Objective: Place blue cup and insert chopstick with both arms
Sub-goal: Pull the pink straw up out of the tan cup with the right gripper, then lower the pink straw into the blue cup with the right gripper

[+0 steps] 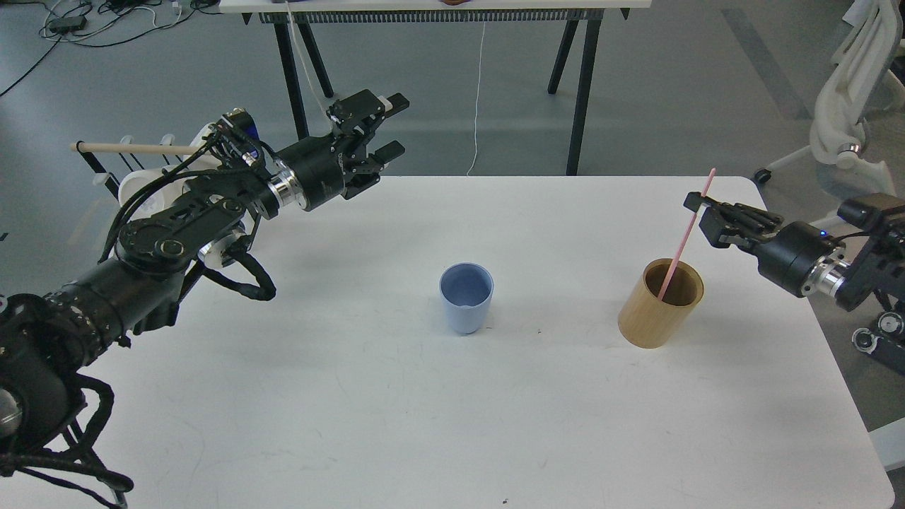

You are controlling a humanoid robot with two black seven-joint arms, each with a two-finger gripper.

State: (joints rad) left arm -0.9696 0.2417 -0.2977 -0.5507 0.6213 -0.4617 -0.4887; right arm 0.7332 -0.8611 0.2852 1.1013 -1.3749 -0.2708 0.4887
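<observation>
Head view told it: the blue cup (466, 297) stood upright mid-table, placed; the left gripper (385, 134) hung spread and empty above the white table's (452, 424) far edge. The right gripper (696, 206) pinched the chopstick (684, 240), its tip down in the wooden cylinder (661, 304). Insertion remained. Grey floor, trestle desk (435, 10) behind.

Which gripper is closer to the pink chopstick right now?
Right. The right gripper is at the chopstick's upper end; the left gripper hangs open far across the table.
</observation>
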